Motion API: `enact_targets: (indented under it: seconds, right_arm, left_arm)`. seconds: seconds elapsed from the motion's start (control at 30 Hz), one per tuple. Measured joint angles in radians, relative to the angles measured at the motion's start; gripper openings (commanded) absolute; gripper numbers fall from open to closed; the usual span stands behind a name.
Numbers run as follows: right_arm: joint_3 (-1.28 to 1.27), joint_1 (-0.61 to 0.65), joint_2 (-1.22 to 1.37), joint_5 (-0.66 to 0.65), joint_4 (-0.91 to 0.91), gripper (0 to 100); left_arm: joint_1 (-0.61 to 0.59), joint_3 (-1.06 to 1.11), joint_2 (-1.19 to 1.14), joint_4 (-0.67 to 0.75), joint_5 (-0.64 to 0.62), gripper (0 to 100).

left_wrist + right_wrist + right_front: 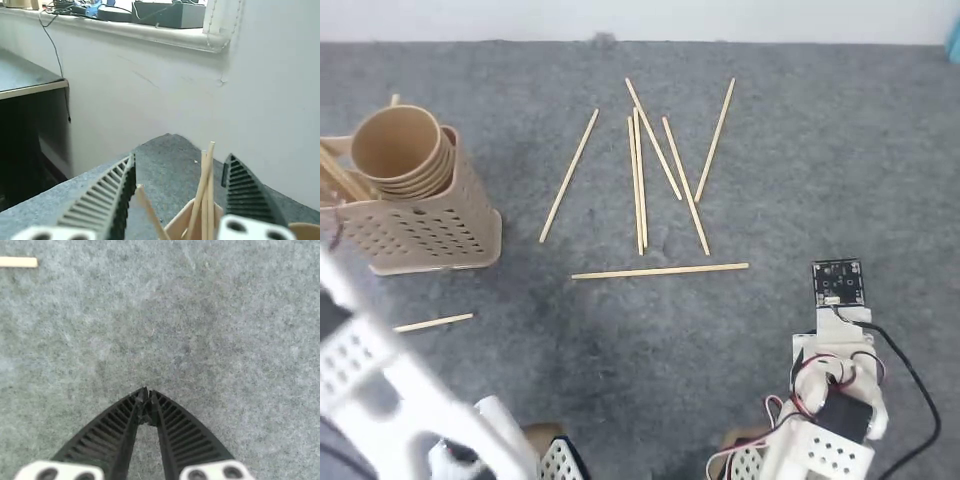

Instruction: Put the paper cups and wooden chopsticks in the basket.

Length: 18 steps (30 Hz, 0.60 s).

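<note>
I see grey carpet (820, 150) running up to a white wall (165, 95). A sill (150, 32) on that wall carries dark boxes (167, 12) and tangled wires. One black cable (57, 55) hangs down the wall near a dark desk (25, 82) with a pale edge.

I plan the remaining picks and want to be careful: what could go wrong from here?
1. The open left gripper hangs close over the beige perforated plastic basket, near the upright wooden chopsticks inside it; a bump might tip it.
2. The loose wooden chopsticks on the grey felt table partly cross; lifting one could drag another.
3. They lie flat and thin, so the shut right gripper may slip off them.
</note>
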<state>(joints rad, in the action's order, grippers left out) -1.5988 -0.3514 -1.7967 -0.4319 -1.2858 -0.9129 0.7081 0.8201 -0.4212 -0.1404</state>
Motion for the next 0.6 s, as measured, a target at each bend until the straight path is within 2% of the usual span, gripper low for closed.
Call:
enact_targets:
  seconds: [0.13, 0.27, 0.47, 0.6]
  right_arm:
    - [0.000, 0.000, 0.000, 0.000, 0.000, 0.8]
    - [0.000, 0.000, 0.000, 0.000, 0.000, 0.8]
    - [0.000, 0.000, 0.000, 0.000, 0.000, 0.8]
    - [0.000, 0.000, -0.002, 0.000, 0.000, 0.8]
  left_arm:
    - [-0.037, 0.103, 0.265, -0.107, 0.000, 27]
    - [-0.046, 0.114, 0.476, -0.350, 0.029, 27]
    - [0.018, 0.152, 0.494, -0.730, 0.114, 27]
    - [0.026, 0.215, 0.436, -0.821, 0.120, 27]
